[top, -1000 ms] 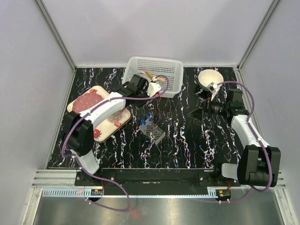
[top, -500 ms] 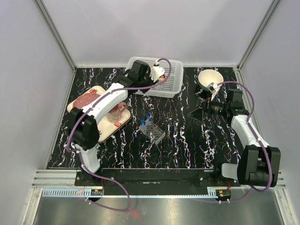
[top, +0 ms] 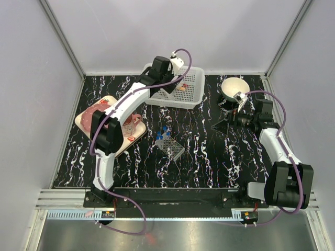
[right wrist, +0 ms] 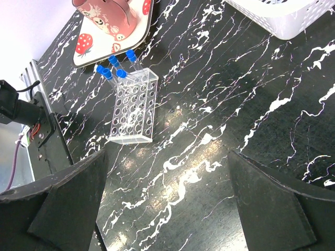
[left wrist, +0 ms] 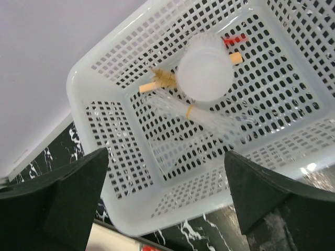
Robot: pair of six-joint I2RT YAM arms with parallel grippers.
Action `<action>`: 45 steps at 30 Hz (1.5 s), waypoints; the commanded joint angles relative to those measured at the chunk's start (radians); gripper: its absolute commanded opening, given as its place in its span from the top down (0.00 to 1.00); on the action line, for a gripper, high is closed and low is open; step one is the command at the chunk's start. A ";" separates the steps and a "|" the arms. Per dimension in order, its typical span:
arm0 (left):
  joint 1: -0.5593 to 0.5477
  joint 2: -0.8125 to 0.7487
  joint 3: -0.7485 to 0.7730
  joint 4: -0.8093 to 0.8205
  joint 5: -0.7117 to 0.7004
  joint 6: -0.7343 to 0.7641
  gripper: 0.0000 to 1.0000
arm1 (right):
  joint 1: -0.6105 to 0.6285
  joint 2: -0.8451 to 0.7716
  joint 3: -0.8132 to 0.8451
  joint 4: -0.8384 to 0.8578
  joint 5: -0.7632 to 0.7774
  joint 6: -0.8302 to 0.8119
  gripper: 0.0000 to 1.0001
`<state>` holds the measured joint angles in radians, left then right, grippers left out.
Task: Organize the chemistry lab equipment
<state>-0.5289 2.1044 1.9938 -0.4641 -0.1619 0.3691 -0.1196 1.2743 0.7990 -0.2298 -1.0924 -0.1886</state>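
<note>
**Hovering over the white basket [top: 194,86], left gripper [left wrist: 166,157] spread wide**

So the left arm is stretched to the back of the table [top: 209,157], with its gripper hanging over the basket, fingers well apart and nothing between them. Straight below it, inside the basket, is the translucent bottle [left wrist: 205,73], seen end-on with a bit of red cap peeking out behind. I honestly can't tell if it's resting on the basket floor. Under it lie the thin wooden sticks [left wrist: 149,86] and a bundle of clear pipettes [left wrist: 209,117].

The right gripper [right wrist: 167,162] is also spread wide and holds nothing, over the table near the white bowl [top: 234,86]. The tube rack [right wrist: 133,107] sits mid-table with five blue-capped test tubes [right wrist: 120,73] at one end, near the strawberry tray [right wrist: 86,44] with the pink mug [right wrist: 102,10].
</note>
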 commanded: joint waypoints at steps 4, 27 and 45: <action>0.021 -0.372 -0.199 0.123 0.079 -0.111 0.01 | -0.015 -0.035 0.040 -0.002 -0.001 -0.041 0.00; 0.112 -1.337 -1.015 0.030 0.190 -0.495 0.01 | -0.143 -0.179 0.083 -0.074 0.176 -0.037 0.00; 0.115 -1.537 -0.846 -0.252 0.142 -0.673 0.01 | -0.143 -0.369 0.560 -0.341 0.816 0.161 0.00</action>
<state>-0.4202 0.5758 1.0752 -0.6918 0.0029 -0.2691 -0.2584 0.9283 1.2861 -0.5209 -0.3946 -0.0925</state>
